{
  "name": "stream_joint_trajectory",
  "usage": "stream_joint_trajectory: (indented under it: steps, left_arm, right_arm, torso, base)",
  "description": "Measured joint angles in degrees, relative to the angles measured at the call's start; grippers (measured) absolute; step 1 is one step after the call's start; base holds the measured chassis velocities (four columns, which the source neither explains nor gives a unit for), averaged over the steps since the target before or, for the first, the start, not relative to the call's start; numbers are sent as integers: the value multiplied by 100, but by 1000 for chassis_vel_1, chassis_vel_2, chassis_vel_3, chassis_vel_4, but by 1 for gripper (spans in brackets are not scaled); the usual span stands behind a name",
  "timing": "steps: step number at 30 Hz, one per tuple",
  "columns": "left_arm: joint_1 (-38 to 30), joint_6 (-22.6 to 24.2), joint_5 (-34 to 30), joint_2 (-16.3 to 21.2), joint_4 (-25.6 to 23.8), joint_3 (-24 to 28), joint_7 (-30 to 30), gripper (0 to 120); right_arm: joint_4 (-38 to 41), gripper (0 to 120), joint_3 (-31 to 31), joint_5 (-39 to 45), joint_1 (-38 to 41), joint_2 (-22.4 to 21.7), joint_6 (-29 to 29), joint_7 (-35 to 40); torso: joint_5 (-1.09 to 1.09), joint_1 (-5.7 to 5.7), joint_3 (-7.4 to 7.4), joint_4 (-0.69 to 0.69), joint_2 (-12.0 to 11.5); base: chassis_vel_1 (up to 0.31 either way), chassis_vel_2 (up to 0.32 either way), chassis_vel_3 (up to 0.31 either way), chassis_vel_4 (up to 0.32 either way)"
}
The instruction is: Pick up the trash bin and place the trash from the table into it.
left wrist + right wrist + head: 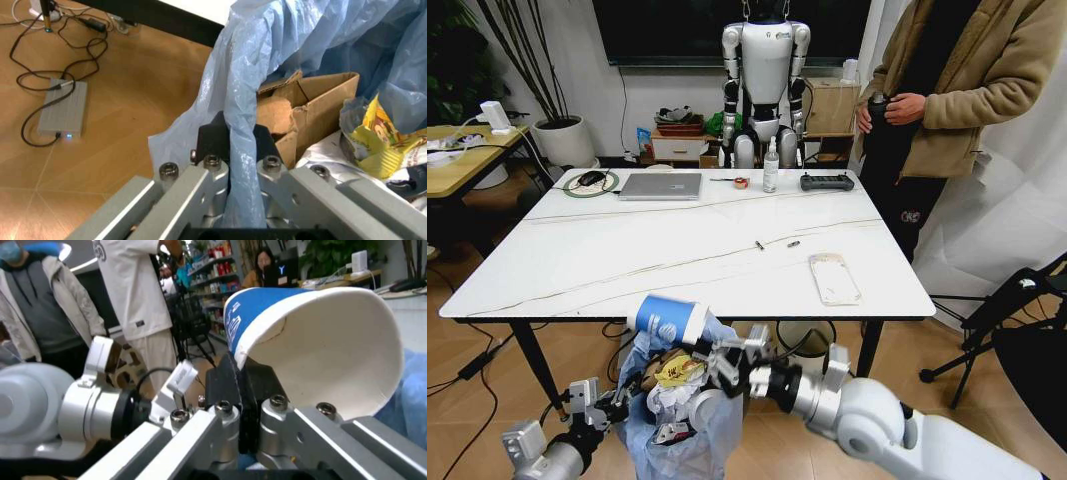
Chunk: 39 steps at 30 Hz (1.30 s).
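Observation:
The trash bin (682,425), lined with a crinkled light-blue bag, hangs below the table's near edge (727,305). My left gripper (595,405) is shut on the bag's rim; in the left wrist view the gripper (237,150) pinches a fold of blue liner (240,90). Inside lie a brown cardboard piece (317,107) and a yellow wrapper (377,145). My right gripper (725,362) is shut on the rim of a blue paper cup (667,320), tilted over the bin's mouth. The right wrist view shows the gripper (241,385) clamping the cup's wall (320,340).
On the table stand a laptop (660,186), a spray bottle (771,165), a tape roll (741,183), a controller (827,182), a white phone case (834,278) and two small dark bits (792,243). A person (947,90) stands at the far right corner. A power brick (63,112) lies on the floor.

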Motion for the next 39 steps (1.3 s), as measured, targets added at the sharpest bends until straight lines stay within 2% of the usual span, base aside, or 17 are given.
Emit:
stream_joint_trajectory:
  steps: [3, 8, 11, 13, 15, 16, 17, 20, 22, 23, 24, 27, 28, 31, 34, 38, 39]
  left_arm:
    - [2, 6, -16, 0, -16, -9, -7, 0]
    - [-22, 16, -32, 6, -23, -10, -22, 0]
    - [-33, 19, -35, 20, -23, -3, -24, 0]
    - [-47, 21, -44, 36, -23, 0, -27, 0]
    - [-58, 26, -60, 45, -23, 4, -36, 0]
    - [-62, 31, -73, 47, -23, 8, -43, 0]
    - [-62, 31, -73, 47, -23, 8, -43, 0]
    - [-51, 39, -92, 50, 0, 17, -55, 0]
    - [5, 35, -76, 46, 52, 16, -55, 0]
    - [60, 21, -30, 25, 83, 10, -44, 0]
    - [60, 21, -30, 25, 83, 10, -44, 0]
    - [96, 1, 18, -17, 87, -16, -26, 0]
    - [112, -5, 26, -21, 68, -43, -23, 0]
    - [165, -13, 27, -20, -22, -117, -15, 0]
    - [190, -15, 26, -21, -62, -142, -14, 0]
    - [241, -21, 26, -29, -141, -197, -10, 0]
    - [241, -21, 26, -29, -141, -197, -10, 0]
  right_arm:
    - [0, 5, 21, -85, -90, -30, -5, 15]
    - [47, 28, 228, -338, -428, -192, -17, 89]
    - [63, 32, 352, -425, -544, -252, -17, 112]
    - [95, 43, 471, -455, -635, -300, -17, 128]
    - [125, 48, 576, -465, -705, -330, -16, 140]
    - [146, 56, 664, -468, -754, -340, -16, 151]
    - [146, 56, 664, -468, -754, -340, -16, 151]
    - [227, 69, 960, -468, -834, -323, -14, 237]
    - [272, 77, 1215, -439, -774, -184, -22, 458]
    - [193, 81, 1411, -402, -588, 25, -166, 913]
    - [193, 81, 1411, -402, -588, 25, -166, 913]
    - [-241, 94, 1677, -338, -276, 397, -523, 1763]
    - [-621, 97, 1800, -314, -83, 569, -771, 2219]
    - [-1520, 100, 1965, -220, 505, 893, -772, 2599]
    - [-1879, 100, 1979, -153, 816, 1036, -810, 2735]
    - [-2881, 100, 1995, -200, 1586, 1575, -1537, 3102]
    - [-2881, 100, 1995, -200, 1586, 1575, -1537, 3102]
  torso:
    - [0, 0, 0, 0, 0]
    - [0, 1, 0, -1, 0]
    - [0, 1, 0, -1, -1]
    - [0, 1, 0, -1, -1]
    - [0, 1, 0, -1, -1]
    - [0, 1, 0, -1, -1]
    - [0, 1, 0, -1, -1]
    - [0, 1, 0, -2, -1]
    - [0, 1, 0, -2, -1]
    - [0, 0, 0, 0, -1]
    - [0, 0, 0, 0, -1]
    - [0, 1, 0, 1, -1]
    - [0, 1, 1, 0, -1]
    - [0, 1, 1, -1, -1]
    - [1, 1, 1, -1, -1]
    - [0, 1, 1, 1, -2]
    - [0, 1, 1, 1, -2]
  base:
    - [0, 0, 0, 0]
    - [0, 0, 0, 0]
    - [0, 0, 0, 0]
    - [0, 0, 0, 0]
    - [0, 0, 0, 0]
    - [0, 0, 0, 0]
    - [0, 0, 0, 0]
    - [0, 0, 0, 0]
    - [0, 0, 0, 0]
    - [0, 0, 0, 0]
    - [0, 0, 0, 0]
    - [0, 0, 0, 0]
    - [0, 0, 0, 0]
    - [0, 0, 0, 0]
    - [0, 0, 0, 0]
    - [0, 0, 0, 0]
    - [0, 0, 0, 0]
